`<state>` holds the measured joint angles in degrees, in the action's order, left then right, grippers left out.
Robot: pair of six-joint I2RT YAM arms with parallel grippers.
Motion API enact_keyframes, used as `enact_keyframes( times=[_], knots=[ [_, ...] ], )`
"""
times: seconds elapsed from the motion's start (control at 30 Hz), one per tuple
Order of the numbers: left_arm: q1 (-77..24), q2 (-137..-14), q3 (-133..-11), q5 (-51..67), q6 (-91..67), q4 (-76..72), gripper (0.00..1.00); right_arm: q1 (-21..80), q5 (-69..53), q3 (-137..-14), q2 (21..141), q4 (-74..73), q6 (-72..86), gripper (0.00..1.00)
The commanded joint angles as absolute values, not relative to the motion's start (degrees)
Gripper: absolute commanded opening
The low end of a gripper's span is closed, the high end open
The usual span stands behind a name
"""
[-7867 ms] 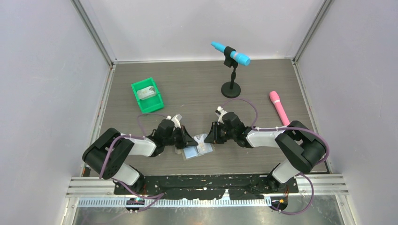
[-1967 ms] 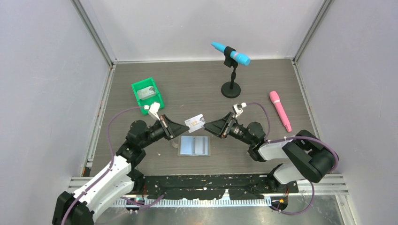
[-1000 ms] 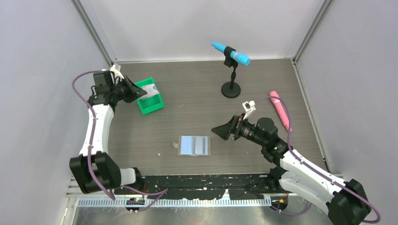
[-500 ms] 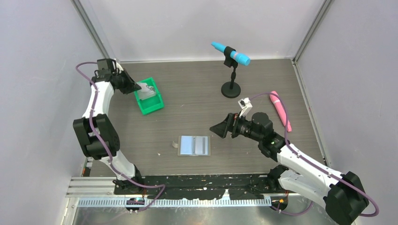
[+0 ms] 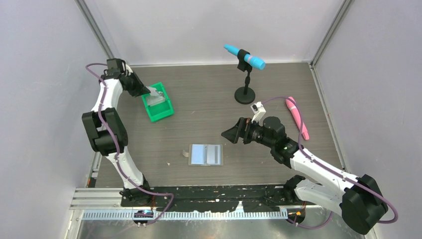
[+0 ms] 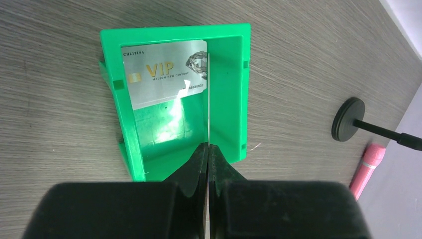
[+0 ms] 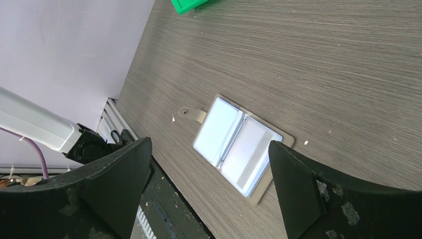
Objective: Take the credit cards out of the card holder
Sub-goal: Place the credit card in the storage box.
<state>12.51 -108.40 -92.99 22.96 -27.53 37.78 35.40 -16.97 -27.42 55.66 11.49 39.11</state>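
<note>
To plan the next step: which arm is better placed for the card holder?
Right: the open right gripper faces the card holder; the left gripper, over the green bin, grips a card.

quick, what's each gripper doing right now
Left gripper: shut on a card, held edge-on over the bin.
Right gripper: open, holding nothing.

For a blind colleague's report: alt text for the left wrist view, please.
The shut left gripper holds a card edge-on over a green bin, where a silver VIP card lies. Grey wood-grain table surrounds it.
</note>
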Motion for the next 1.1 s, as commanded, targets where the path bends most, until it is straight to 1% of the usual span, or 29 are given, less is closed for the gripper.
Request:
enact_keyframes(
  times=[0.0, 0.63, 1.07],
  knots=[
    [12.83, -109.36, -94.81, 23.55, -26.6, 37.06, 0.0, 35.08, -15.99, -30.48, 56.64, 13.94, 38.6, 0.95],
    [12.83, -115.75, -97.64, 22.82, -26.93, 34.45, 0.0, 34.9, -15.83, -30.67, 58.49, 14.4, 39.12, 0.95],
    [12.83, -115.78, -99.67, 20.77, -25.94, 36.84, 0.22, 34.8, -16.06, -30.57, 58.55, 14.42, 39.7, 0.95]
  ],
)
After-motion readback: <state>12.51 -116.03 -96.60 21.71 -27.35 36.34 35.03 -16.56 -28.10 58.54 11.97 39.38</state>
